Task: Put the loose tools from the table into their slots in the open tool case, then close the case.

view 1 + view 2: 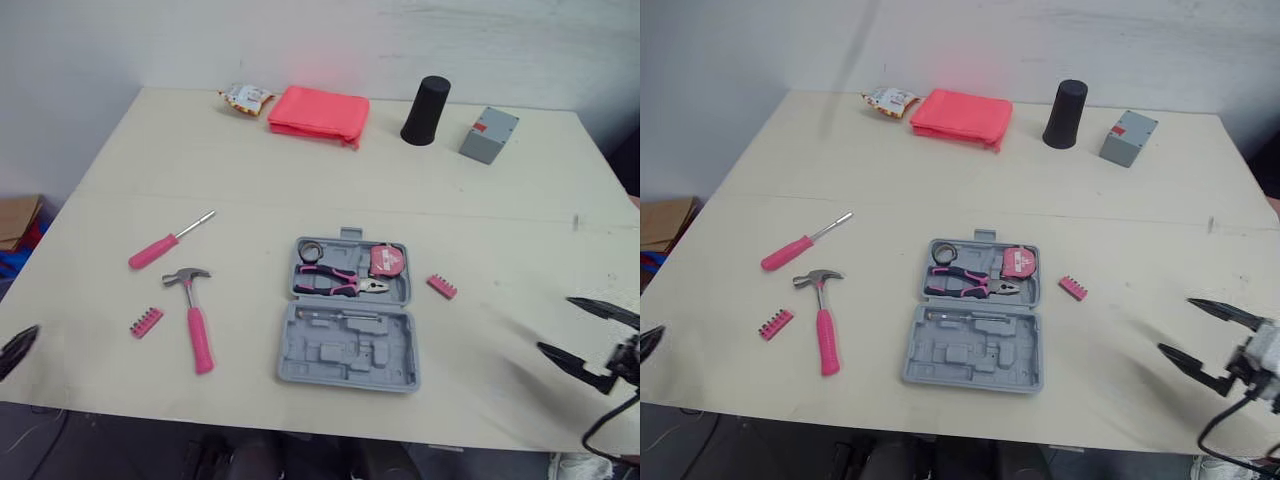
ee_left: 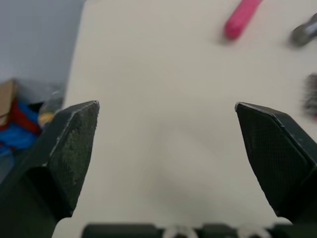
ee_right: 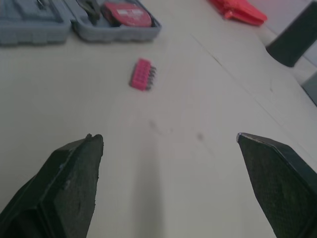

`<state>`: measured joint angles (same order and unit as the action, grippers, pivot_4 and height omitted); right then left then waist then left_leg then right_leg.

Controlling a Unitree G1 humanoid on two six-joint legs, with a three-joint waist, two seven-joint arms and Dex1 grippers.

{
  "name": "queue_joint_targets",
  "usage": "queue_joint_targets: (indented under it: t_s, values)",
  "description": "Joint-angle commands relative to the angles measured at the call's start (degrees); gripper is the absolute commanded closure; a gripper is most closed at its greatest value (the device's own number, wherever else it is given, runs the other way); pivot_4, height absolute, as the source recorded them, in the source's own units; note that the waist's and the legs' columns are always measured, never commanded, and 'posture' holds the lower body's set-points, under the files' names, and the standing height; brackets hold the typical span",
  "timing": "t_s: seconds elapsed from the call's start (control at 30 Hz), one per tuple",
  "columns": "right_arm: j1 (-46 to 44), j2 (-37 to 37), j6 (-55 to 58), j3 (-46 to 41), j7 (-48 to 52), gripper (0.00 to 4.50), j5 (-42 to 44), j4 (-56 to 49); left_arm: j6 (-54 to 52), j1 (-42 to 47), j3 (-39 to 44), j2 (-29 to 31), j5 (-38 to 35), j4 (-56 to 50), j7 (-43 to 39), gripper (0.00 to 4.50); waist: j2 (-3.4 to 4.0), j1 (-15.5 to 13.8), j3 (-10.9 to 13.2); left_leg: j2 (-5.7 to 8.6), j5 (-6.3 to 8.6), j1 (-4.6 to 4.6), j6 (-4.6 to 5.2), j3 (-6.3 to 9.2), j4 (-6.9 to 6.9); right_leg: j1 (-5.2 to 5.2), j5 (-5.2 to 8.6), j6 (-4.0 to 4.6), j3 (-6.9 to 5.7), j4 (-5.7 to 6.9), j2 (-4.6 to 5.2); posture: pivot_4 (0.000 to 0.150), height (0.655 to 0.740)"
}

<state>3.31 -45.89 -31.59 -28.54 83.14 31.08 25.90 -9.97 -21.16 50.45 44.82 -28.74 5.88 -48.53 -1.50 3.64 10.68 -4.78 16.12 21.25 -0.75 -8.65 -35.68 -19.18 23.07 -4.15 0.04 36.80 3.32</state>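
Observation:
The grey tool case [image 1: 347,345] lies open mid-table, with pink pliers [image 1: 335,284] and a pink tape measure [image 1: 387,260] in its far half. A pink screwdriver [image 1: 167,241], a pink-handled hammer [image 1: 194,319] and a pink bit holder [image 1: 146,322] lie loose to its left. A second bit holder [image 1: 441,286] lies to its right, also in the right wrist view [image 3: 142,74]. My right gripper [image 1: 577,333] hovers open near the table's front right edge. My left gripper [image 2: 166,144] is open over the table's left edge.
At the back of the table stand a pink folded cloth [image 1: 319,112], a snack packet [image 1: 246,97], a black cylinder [image 1: 426,110] and a grey box [image 1: 489,134]. A cardboard box [image 1: 17,219] sits on the floor at the left.

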Motion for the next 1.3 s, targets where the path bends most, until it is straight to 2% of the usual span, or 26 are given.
queue_joint_targets:
  t_s: [0.03,0.17,0.3,0.4,0.53,0.7,0.83,1.0,1.07,1.17,1.3]
  values:
    - [0.72,1.38,6.12,2.84,-1.29,0.00,4.35,-12.59,-6.85,-3.38,-3.00,-3.17,-4.84,-17.98,2.22,0.06,0.01,0.00,0.01,0.00,-0.01,0.06,0.01,-0.04,-0.01,-0.08,0.00,-0.01,0.05,0.04,-0.03,0.150,0.7400]
    - [1.06,3.72,10.17,6.75,-1.86,0.00,6.44,-22.50,-16.04,-3.76,-4.66,-8.93,-11.48,-36.38,13.55,0.06,-0.11,-0.35,0.03,-0.01,0.00,0.14,0.02,-0.06,-0.16,-0.10,0.00,-0.14,0.15,0.05,-0.12,0.150,0.7400]
    - [0.38,5.66,13.54,10.70,-2.44,0.00,7.42,-29.36,-31.75,-4.91,-10.50,-10.14,-15.04,-49.62,27.79,0.06,-0.08,-0.44,0.07,-0.02,-0.01,0.12,0.05,0.02,-0.36,0.02,-0.05,-0.24,0.23,0.10,-0.19,0.150,0.7400]
    - [-1.05,6.39,15.97,12.88,-2.42,0.00,8.52,-32.53,-44.15,-1.36,-15.35,-9.81,-17.78,-54.76,39.32,0.06,-0.06,-0.48,0.08,-0.01,-0.04,-0.09,0.09,0.06,-0.42,0.26,-0.07,-0.27,0.24,0.11,-0.21,0.150,0.7400]
    - [-4.30,6.72,17.49,14.99,-1.26,0.00,9.29,-34.08,-56.60,9.46,-22.15,-18.21,-21.21,-58.83,57.39,0.06,-0.06,-0.67,0.09,0.06,-0.09,-0.22,0.16,0.20,-0.53,0.53,-0.13,-0.29,0.17,0.09,-0.18,0.150,0.7400]
    - [-7.61,7.66,18.73,17.39,-1.67,0.00,8.71,-35.69,-67.01,17.54,-26.17,-26.35,-16.96,-58.61,68.95,0.06,-0.10,-1.00,0.08,0.09,-0.28,-0.19,-0.13,0.26,-0.63,0.56,-0.17,-0.35,0.15,0.06,-0.23,0.150,0.7400]
    - [-8.34,8.17,19.21,18.19,-2.66,0.00,7.92,-36.79,-71.48,20.58,-26.51,-31.68,-11.46,-57.34,73.67,0.06,-0.10,-1.21,0.08,0.04,-0.26,-0.13,-0.20,0.26,-0.62,0.53,-0.16,-0.34,0.22,-0.06,-0.38,0.150,0.7400]
    - [-7.18,8.06,19.76,18.58,-3.94,0.00,7.06,-38.27,-77.16,24.03,-25.94,-34.26,-8.33,-54.30,71.21,0.06,-0.10,-2.05,0.08,-0.04,-0.26,-0.11,-0.30,0.27,-0.63,0.53,-0.16,-0.33,0.28,-0.16,-0.54,0.150,0.7400]
    - [-6.82,8.18,19.58,18.61,-4.08,0.00,7.05,-39.00,-79.40,24.62,-27.38,-33.33,-7.49,-53.48,69.14,0.06,-0.08,-2.14,0.07,-0.04,-0.26,-0.12,-0.32,0.27,-0.63,0.55,-0.16,-0.33,0.27,-0.16,-0.55,0.150,0.7400]
    - [-6.36,8.21,20.13,18.31,-4.47,0.00,8.18,-40.90,-80.83,23.81,-28.21,-33.37,-5.10,-53.61,67.70,0.90,-0.06,-2.11,0.06,-0.03,-0.26,-0.14,-0.33,0.26,-0.63,0.56,-0.16,-0.33,0.28,-0.15,-0.54,0.150,0.7400]
    - [-5.41,7.83,20.07,18.24,-3.60,0.00,7.93,-41.70,-81.19,21.15,-29.44,-32.39,-1.62,-52.73,65.82,2.78,0.14,-2.10,-0.05,-0.02,-0.24,-0.17,-0.34,0.26,-0.61,0.60,-0.16,-0.33,0.28,-0.21,-0.51,0.150,0.7400]
